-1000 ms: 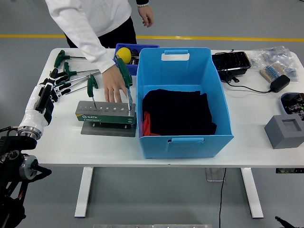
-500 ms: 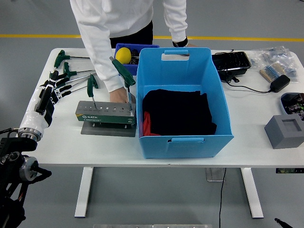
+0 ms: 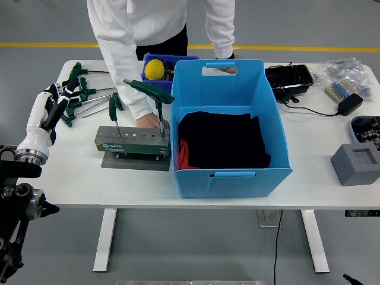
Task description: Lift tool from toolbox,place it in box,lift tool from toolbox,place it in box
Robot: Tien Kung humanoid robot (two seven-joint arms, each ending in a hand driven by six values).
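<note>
**Toolbox state, head view**

Toolbox [image 3: 133, 142] sits at the near-left of the white table [image 3: 71, 178], touching the left wall of the blue box [image 3: 228, 127]. White print on its green front is too small to read surely. Two green T-handle tools stand in its holes: a short one [image 3: 115, 110] at the left end, a taller one [image 3: 153, 95] at the right end, handle tilted.

Left hand [image 3: 50, 107] hovers over the table's left edge, well apart from the toolbox and both standing tools; fingers relaxed, pointing away, holding nothing. Their tips lie just beside the loose T-handle tools [image 3: 83, 92] on the table beyond.

Black cloth [image 3: 219, 139] lies inside the box.

Farther back, a person's hand [image 3: 148, 122] rests behind the toolbox, beside the taller tool's shaft. Person's other hand [image 3: 228, 66] touches the box's far rim. Yellow ball [image 3: 154, 68] sits in a small blue bin [image 3: 178, 58].
</note>
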